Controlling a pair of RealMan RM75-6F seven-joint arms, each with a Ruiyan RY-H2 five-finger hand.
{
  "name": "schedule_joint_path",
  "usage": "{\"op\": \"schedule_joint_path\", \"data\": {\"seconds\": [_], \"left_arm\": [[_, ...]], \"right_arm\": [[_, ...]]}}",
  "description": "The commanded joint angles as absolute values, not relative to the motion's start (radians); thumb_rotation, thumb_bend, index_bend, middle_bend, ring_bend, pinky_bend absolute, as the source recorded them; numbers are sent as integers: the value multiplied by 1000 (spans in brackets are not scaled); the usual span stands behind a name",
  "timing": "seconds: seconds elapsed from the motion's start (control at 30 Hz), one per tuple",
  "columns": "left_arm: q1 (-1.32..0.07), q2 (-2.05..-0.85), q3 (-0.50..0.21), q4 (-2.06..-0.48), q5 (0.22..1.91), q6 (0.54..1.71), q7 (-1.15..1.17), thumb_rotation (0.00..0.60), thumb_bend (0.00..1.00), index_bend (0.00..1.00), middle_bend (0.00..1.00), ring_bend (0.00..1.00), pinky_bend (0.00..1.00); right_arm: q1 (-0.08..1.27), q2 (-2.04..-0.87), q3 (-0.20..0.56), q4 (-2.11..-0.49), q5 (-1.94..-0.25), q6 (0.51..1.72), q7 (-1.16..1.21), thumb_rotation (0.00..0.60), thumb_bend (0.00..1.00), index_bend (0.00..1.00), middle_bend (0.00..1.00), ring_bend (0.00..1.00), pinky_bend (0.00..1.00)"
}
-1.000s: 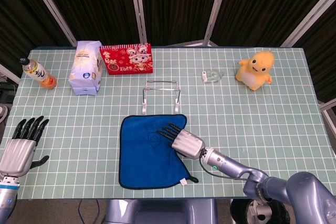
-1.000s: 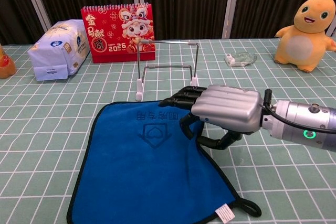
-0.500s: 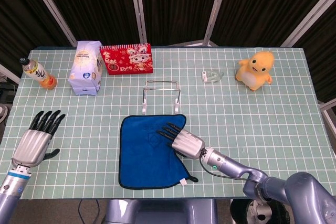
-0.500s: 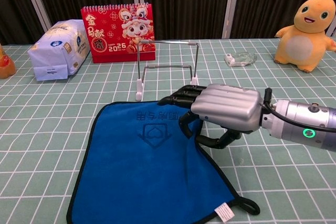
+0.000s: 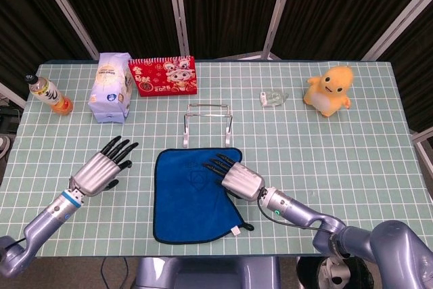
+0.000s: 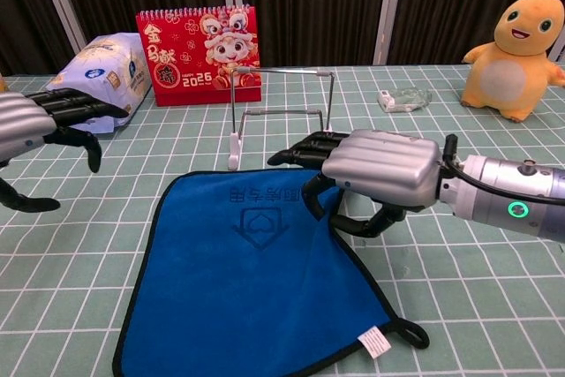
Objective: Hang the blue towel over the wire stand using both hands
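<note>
The blue towel (image 5: 186, 201) (image 6: 229, 289) lies flat on the table's near middle, just in front of the wire stand (image 5: 208, 123) (image 6: 281, 110). My right hand (image 5: 237, 178) (image 6: 375, 169) lies on the towel's far right corner, thumb curled under the edge, which lifts slightly into its grip. My left hand (image 5: 105, 167) (image 6: 40, 121) hovers left of the towel with its fingers spread, holding nothing and apart from the cloth. The stand is upright and bare.
Behind the stand are a red calendar (image 5: 164, 76) (image 6: 199, 49) and a tissue pack (image 5: 111, 87) (image 6: 95, 81). A bottle (image 5: 47, 94) stands far left. A yellow plush (image 5: 328, 91) (image 6: 521, 41) and a small clear wrapper (image 5: 272, 98) (image 6: 403, 97) sit at the back right.
My left hand has swept in from the table's left front corner toward the towel. The right hand has lifted the towel's right edge a little, drawing its near right corner inward.
</note>
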State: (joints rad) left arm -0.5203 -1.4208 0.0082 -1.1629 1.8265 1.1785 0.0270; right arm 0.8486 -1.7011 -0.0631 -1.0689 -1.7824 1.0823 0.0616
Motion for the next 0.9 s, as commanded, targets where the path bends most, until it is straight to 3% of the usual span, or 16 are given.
{"op": "schedule_joint_path", "data": {"seconds": [0.03, 0.9], "left_arm": [[-565, -1463, 31, -1123, 1852, 1147, -18, 600, 230, 419, 0, 0, 0], [-651, -1661, 90, -977, 1851, 1108, -26, 600, 230, 430, 0, 0, 0]], "right_arm": [[850, -1700, -62, -1071, -1780, 1081, 64, 600, 592, 647, 26, 0, 0], [845, -1706, -70, -1052, -1783, 1102, 92, 600, 594, 649, 33, 0, 0]]}}
